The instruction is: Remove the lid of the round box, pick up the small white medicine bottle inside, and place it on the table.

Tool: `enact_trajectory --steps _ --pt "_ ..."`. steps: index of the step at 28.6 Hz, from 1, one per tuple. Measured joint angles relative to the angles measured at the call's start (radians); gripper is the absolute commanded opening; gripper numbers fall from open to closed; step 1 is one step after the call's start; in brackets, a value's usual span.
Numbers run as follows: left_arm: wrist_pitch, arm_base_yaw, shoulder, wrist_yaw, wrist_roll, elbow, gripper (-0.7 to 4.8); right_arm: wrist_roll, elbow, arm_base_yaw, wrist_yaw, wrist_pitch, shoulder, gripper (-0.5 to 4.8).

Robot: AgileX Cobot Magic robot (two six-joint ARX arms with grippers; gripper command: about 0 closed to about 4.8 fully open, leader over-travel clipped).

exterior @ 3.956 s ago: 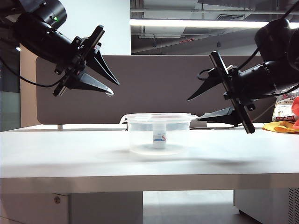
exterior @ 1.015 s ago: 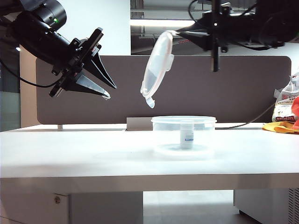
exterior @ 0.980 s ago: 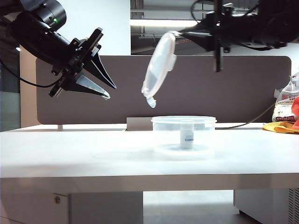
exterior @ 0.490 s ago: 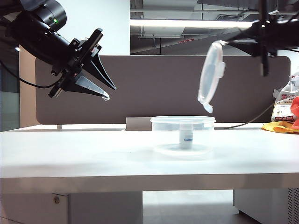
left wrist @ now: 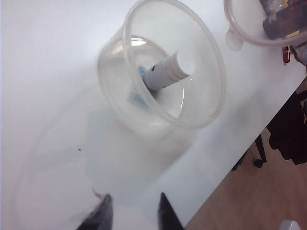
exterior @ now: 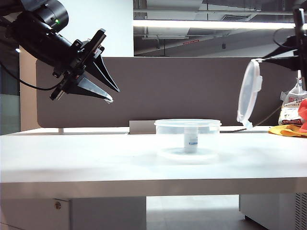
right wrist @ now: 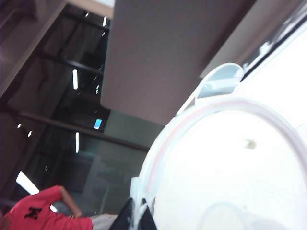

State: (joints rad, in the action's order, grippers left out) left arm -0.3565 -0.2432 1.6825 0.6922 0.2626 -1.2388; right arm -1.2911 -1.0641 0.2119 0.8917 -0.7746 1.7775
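Pinching the lid by its top rim, the right gripper dangles it on edge at the far right, further right than a moment ago. The left gripper hovers upper left, jaws parted, empty. Between them the round box sits uncovered on the table, the small white medicine bottle upright inside.

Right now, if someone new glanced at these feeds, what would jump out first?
The lid hanging on edge in the air at the right, pinched at its rim by the shut right claw. Next, the open round box mid-table with the small white medicine bottle standing inside. The left claw hovers open, high at the left.
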Motion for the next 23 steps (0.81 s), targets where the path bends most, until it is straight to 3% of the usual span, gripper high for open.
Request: enact_trajectory --steps 13,23 --pt "0.0 -0.008 0.0 0.0 0.003 0.0 1.2 0.149 0.001 0.122 -0.001 0.237 0.0 -0.04" --pt "-0.07 -0.072 0.003 -0.03 -0.02 -0.134 1.2 0.311 -0.003 0.118 -0.009 0.403 -0.031 0.01"
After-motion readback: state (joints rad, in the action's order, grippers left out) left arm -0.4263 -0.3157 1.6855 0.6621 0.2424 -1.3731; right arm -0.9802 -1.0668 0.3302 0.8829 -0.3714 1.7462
